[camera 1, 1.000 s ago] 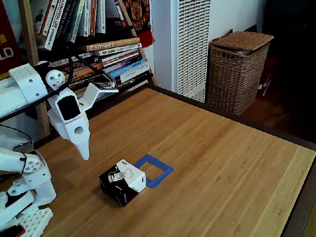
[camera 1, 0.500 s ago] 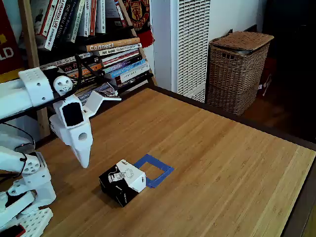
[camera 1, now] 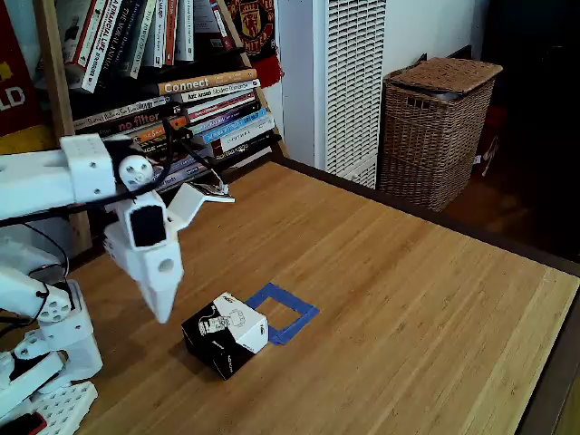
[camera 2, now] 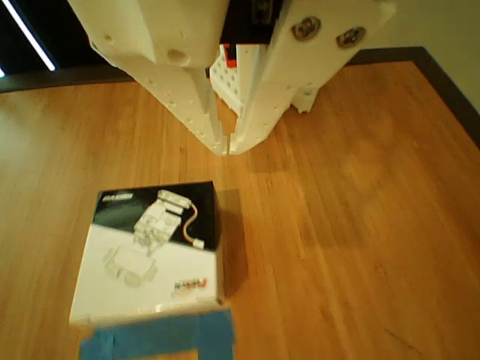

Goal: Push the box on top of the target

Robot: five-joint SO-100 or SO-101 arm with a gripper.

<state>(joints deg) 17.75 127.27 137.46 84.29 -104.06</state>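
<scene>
Target (camera 2: 154, 335) cut off by bottom edge in other view. In fixed view, box (camera 1: 224, 333) covers target's near-left corner. Box print too small to read.

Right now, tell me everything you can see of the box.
The box is a small cardboard-looking cube, black and white, sitting flat on the wooden table. In the fixed view its top shows a line-drawn device, with small print on the dark sides. In the other view its upper face carries a line drawing under a black band. One edge meets the blue tape target, covering part of it. The hand hovers nearby, fingertips together, not touching it.
</scene>
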